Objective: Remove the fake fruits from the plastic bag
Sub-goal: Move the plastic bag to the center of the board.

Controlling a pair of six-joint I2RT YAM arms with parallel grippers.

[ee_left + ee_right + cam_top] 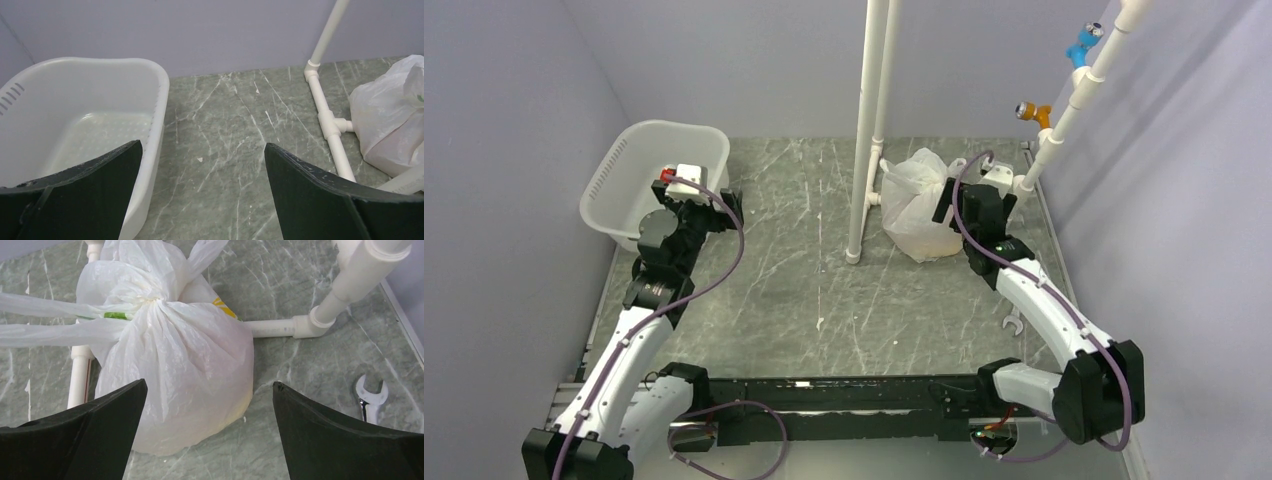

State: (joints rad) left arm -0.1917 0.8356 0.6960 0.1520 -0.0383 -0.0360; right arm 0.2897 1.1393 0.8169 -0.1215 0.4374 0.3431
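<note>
1. Left gripper (202,147): I read its jaws as wide apart. In the wrist view only the two dark fingertips show; the rest is cut off at the bottom edge. The left finger overlaps the near wall of the tub (75,90). I cannot tell whether it touches the rim.

2. Right gripper (210,384): jaws also wide apart. It faces the bag (180,365), which fills the gap between the fingertips in the wrist view. I cannot tell whether they touch it. From above, the gripper's body (969,195) covers the bag's right side.

3. Bag (924,205): it sits on the table (824,260) at the far right, against the foot of the pipe frame (869,120). It is gathered into a tight neck. Its handles run left and out of the right wrist view. The film is cloudy. A yellow patch and a green patch show near the neck, and the base has a yellowish tint.

4. Fruits: I cannot make out any of them. The bag hides its contents.

5. Wrench (370,395): it lies on the table right of the bag. Its handle is cut off by the right finger.
</note>
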